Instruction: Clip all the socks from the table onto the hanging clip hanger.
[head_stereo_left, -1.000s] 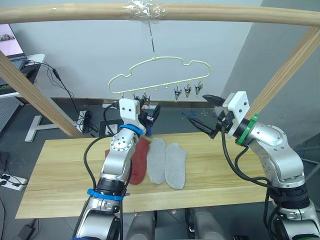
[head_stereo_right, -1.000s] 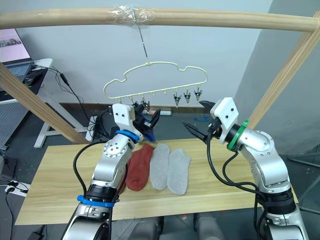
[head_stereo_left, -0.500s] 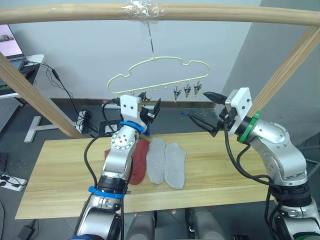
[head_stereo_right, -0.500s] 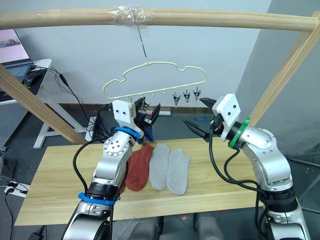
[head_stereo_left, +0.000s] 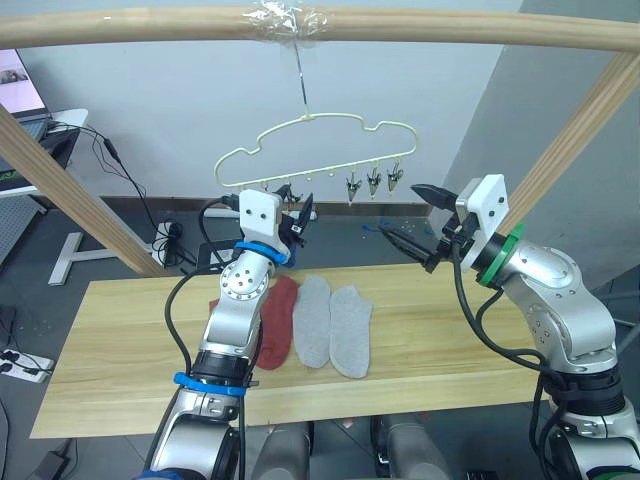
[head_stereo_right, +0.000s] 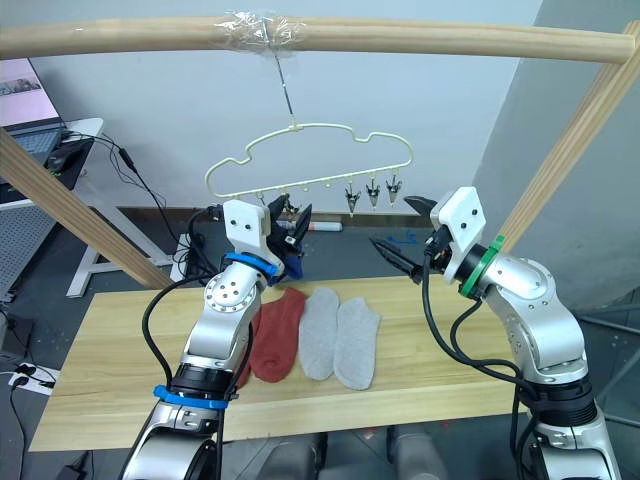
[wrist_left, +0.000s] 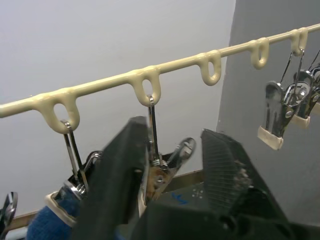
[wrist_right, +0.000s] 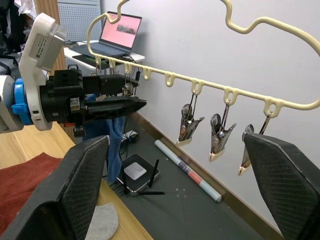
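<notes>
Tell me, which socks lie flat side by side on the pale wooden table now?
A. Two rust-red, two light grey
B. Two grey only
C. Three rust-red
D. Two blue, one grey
A: two rust-red socks lie beside two light grey socks on the pale wooden table.

A lab or office test room: bare grey walls, a dark floor strewn with cables (head_stereo_left: 120, 165), a laptop (wrist_right: 116, 35) on a side desk (head_stereo_right: 70, 135), and a rough wooden pole frame (head_stereo_left: 320, 25) over the surface (head_stereo_left: 140, 350).
</notes>
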